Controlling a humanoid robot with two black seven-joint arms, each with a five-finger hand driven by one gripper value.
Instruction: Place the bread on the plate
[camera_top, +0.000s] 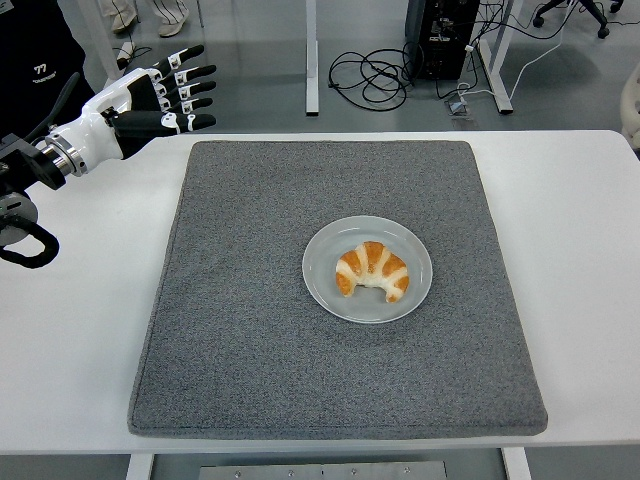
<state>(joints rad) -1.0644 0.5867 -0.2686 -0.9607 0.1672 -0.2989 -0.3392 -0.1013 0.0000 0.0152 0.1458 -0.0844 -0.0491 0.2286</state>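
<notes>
I see a golden-brown bread (372, 271) with pale white stripes on a light grey plate (328, 283). Under it lies a speckled dark grey mat (250, 330) on my white tabletop (80, 340). My left hand (150, 100) is white with black fingers (195, 72) banded in white.

Croissant (372, 271) lying on a pale round plate (325, 290), near the middle of a grey mat (250, 330) covering most of the white tabletop (70, 350). Left hand (140, 98) raised over the far left corner, fingers (190, 73) spread, holding nothing, well apart from the plate. Cables (365, 75) on the floor beyond.
</notes>
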